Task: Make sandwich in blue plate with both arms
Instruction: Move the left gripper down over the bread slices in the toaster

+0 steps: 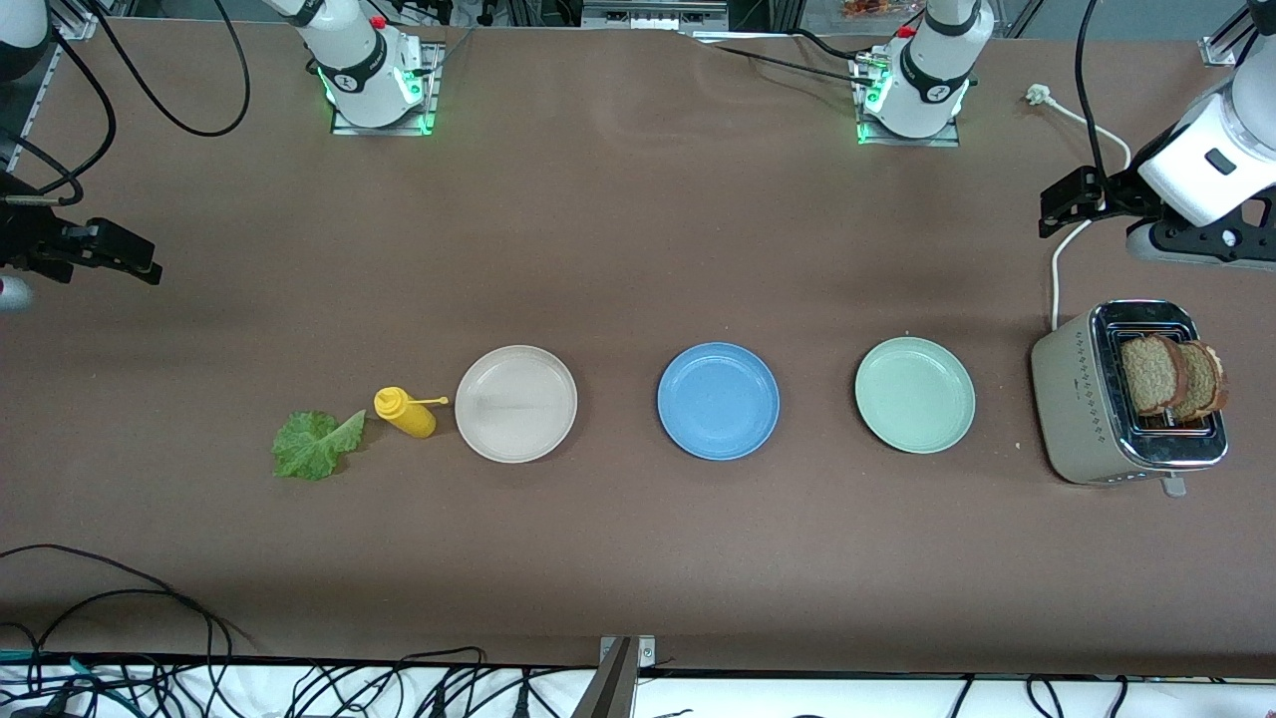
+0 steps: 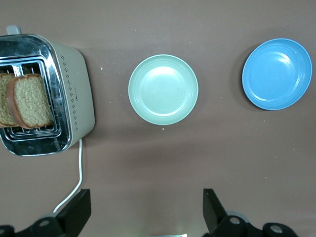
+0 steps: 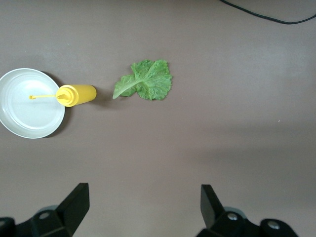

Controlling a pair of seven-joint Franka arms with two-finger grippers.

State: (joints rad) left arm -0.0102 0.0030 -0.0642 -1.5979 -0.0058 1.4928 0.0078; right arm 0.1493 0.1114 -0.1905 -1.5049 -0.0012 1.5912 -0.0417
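Sitting in the middle of the table (image 1: 638,199) is the blue plate (image 1: 718,401), and it has nothing on it. It lies between two other plates in one row. The pale-green plate (image 1: 914,394) is beside it, toward my left arm's end of the table. The cream-white plate (image 1: 515,403) is beside it, toward my right arm's end.

My bread is not on any plate. Two brown bread slices (image 1: 1171,377) stand upright in the slots of the toaster (image 1: 1082,409), close together. The toaster stands near the pale-green plate, at my left arm's end of the table. A white cord (image 1: 1059,267) runs from it along the table.

A yellow squeeze bottle (image 1: 404,411) stands upright just beside the cream-white plate, with its thin tip poking over the plate's rim. The lettuce leaf (image 1: 316,444) lies flat on the table near the bottle, closer to my right arm's end.

My left claw (image 2: 147,210) hangs in the air over the bare table by the toaster's cord. Its two fingers stand wide apart and hold nothing.

My right claw (image 3: 143,207) hangs over the bare table at the other end, well apart from the lettuce leaf. Its fingers are spread wide too, and they touch nothing. Only my right arm waits.
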